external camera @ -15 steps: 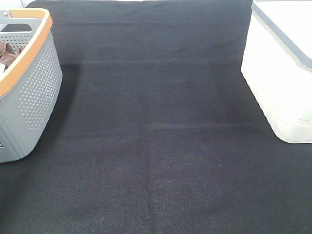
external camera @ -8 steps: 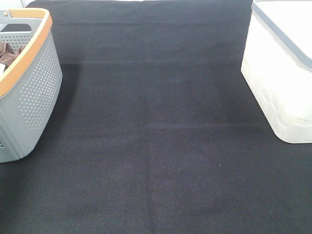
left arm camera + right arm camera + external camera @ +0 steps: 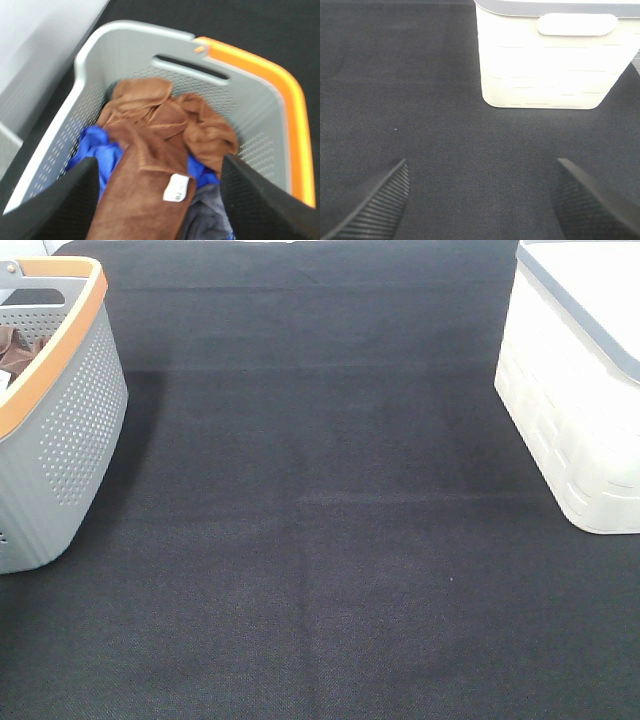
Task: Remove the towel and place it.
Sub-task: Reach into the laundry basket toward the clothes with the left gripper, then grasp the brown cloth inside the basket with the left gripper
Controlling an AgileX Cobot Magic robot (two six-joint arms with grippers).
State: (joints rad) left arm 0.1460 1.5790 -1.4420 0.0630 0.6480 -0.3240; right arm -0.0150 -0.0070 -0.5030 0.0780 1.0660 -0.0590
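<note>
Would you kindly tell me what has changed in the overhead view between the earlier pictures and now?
Nothing visibly changed. The grey basket, the brown towel lying inside it and the white bin all sit where they were on the black table cover.

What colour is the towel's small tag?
White; the tag on the towel shows best in the left wrist view.

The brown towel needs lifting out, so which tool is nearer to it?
Left. The left tool hangs open over the towel in the grey basket; the right tool is over the mat near the white bin.
</note>
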